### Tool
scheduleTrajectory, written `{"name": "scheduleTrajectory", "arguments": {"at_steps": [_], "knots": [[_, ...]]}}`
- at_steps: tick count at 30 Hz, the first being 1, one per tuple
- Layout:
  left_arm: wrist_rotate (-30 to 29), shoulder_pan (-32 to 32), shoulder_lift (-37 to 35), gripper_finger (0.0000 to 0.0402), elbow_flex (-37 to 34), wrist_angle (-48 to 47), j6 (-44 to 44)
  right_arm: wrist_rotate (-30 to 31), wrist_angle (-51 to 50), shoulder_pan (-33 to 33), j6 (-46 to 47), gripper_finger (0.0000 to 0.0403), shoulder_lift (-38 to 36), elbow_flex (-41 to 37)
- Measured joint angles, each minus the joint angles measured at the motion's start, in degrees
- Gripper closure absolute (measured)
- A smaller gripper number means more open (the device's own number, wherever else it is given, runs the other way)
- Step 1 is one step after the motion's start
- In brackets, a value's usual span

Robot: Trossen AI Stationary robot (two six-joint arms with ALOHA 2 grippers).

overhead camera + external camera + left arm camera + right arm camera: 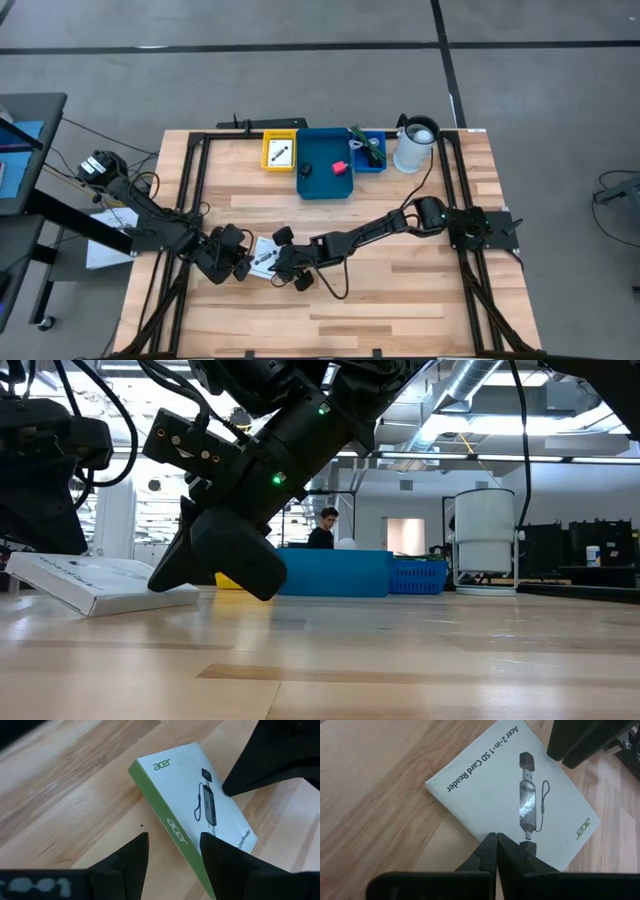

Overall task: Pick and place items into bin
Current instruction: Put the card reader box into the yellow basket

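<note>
A white flat box with a green side and a printed card reader rests tilted on the table near its front left; it also shows in the low view. My left gripper is open at the box's left, with the box's green side between its fingers. My right gripper is shut, its tips at the box's right edge. The blue bin stands at the far middle. It holds a pink-red block and a small black piece. My right gripper's shut fingertips stand at the box's edge near the printed card reader, coming slanting down from the table's right. I cannot tell whether they touch the box. The box is tilted, one side raised off the table.
A yellow tray with a printed card stands left of the bin. A small blue basket with a green stringy piece and a white cylinder stand to its right. Black frame rails run along both sides of the table.
</note>
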Motion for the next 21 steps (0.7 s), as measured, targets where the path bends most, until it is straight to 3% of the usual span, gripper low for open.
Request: {"name": "scheduleTrajectory", "arguments": {"at_steps": [21], "knots": [[6.6,5.3,0.0,0.0230,0.0,4.2,5.9,0.0,0.0,0.0,0.0,0.0403,0.0,0.0]]}}
